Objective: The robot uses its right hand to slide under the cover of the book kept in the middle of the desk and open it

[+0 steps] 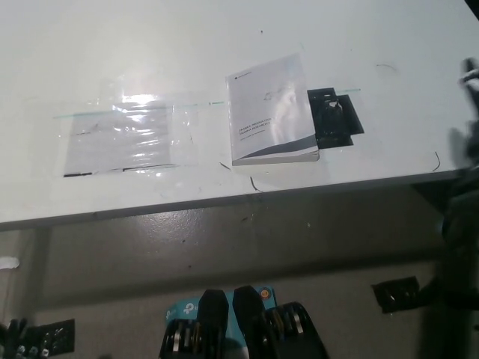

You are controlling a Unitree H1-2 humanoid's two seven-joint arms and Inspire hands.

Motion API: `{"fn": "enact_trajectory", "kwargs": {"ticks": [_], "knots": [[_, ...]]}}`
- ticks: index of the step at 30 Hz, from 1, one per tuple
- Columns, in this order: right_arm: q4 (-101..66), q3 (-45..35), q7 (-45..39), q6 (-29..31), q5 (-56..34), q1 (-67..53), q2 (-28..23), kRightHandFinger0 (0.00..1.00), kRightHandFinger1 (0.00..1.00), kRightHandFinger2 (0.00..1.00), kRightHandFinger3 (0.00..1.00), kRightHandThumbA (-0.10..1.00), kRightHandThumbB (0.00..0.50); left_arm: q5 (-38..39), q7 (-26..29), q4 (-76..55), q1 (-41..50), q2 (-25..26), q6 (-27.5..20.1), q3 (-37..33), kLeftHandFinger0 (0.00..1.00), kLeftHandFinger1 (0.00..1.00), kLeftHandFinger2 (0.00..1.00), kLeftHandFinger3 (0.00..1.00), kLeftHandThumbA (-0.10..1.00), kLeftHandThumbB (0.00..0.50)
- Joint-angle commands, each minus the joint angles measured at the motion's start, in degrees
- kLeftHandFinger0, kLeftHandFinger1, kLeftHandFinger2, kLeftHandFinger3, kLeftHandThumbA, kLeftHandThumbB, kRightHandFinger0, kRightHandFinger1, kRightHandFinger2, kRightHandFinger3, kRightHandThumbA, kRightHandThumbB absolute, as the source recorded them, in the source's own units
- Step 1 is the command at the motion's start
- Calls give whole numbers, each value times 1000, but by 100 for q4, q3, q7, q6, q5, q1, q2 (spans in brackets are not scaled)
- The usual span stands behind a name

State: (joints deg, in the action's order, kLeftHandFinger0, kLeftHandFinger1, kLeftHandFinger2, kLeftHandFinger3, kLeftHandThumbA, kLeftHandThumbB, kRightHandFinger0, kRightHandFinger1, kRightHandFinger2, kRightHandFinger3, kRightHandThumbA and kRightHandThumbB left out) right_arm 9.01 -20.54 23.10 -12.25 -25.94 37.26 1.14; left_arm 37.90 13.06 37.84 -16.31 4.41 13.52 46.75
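Lying shut near the front edge of the white desk [150, 45], one book [271, 111] half covers a black patch [338, 118]; one clear plastic sleeve [123, 137] rests well apart. Grey floor [224, 247] below. The blurred black right hand [468, 112] enters far right, its fingers' state unreadable.

Right arm at the frame's right edge — blurred

My black right arm [465, 187] rises along the right edge, its hand [469, 75] smeared at the top; I cannot tell how it is set. My left hand [19, 335] rests at the lower-left corner — only a sliver visible.
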Motion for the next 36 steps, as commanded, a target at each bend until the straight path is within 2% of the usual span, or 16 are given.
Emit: {"fn": "enact_trajectory", "kwargs": {"ticks": [1,2,4,5,8,11,12,14,17,19,21,22,26,30,32,36], "knots": [[297,162,-541,-130,-325,307,160,804,1000,1000,1000,953,156,154,149,-164,-18,64,-5,14,842,853,925,983,436,2],[409,172,-637,-107,-350,324,171,847,1000,1000,1000,996,166,179,143,-173,-16,60,-1,22,858,871,928,988,425,0],[615,206,-759,-61,-364,370,194,878,1000,1000,1000,1000,171,147,95,-159,3,78,-13,-29,854,873,925,1000,403,0],[791,248,-779,-26,-297,426,207,861,1000,1000,1000,1000,203,88,142,-39,-34,116,-57,-48,810,824,891,966,420,2],[1111,288,-843,28,-268,560,294,828,1000,1000,1000,1000,232,158,229,-37,-74,83,-50,8,820,823,902,968,480,0],[1185,335,-894,58,-221,589,352,845,1000,1000,1000,1000,217,171,278,-75,-59,79,-29,20,815,821,909,957,490,0],[1237,363,-904,50,-201,614,382,877,1000,1000,1000,1000,218,160,273,-88,-50,74,-41,9,817,834,928,968,487,0],[1281,394,-930,28,-188,639,400,916,1000,1000,1000,1000,221,137,266,-77,-40,83,-68,-10,797,820,919,926,454,0],[1355,384,-927,44,-200,685,436,909,1000,1000,1000,1000,235,117,223,2,-41,120,-82,-36,781,791,883,907,439,5],[1344,410,-879,21,-141,702,463,902,1000,1000,1000,1000,231,144,192,-66,-10,91,-74,-37,806,804,896,927,436,1],[1366,415,-889,23,-135,722,483,906,1000,1000,1000,1000,231,139,329,-45,-49,85,-78,-1,795,790,875,891,474,0],[1380,428,-896,24,-125,743,503,908,1000,1000,1000,1000,232,149,241,-49,-28,81,-89,-25,805,807,908,933,527,0],[1405,420,-843,-10,-121,816,571,875,1000,1000,1000,1000,230,257,308,-61,-44,55,-85,67,801,788,887,935,530,0],[1405,458,-924,42,-135,779,669,892,1000,1000,1000,1000,219,274,272,37,-44,76,-134,56,794,780,884,915,572,0],[1409,467,-921,56,-150,714,787,929,1000,1000,1000,1000,197,279,268,-19,-21,62,-131,39,829,808,931,953,613,0],[1481,477,-958,81,-122,668,883,967,1000,1000,1000,1000,201,255,367,-47,-5,49,-117,27,785,771,901,922,675,0]]}}
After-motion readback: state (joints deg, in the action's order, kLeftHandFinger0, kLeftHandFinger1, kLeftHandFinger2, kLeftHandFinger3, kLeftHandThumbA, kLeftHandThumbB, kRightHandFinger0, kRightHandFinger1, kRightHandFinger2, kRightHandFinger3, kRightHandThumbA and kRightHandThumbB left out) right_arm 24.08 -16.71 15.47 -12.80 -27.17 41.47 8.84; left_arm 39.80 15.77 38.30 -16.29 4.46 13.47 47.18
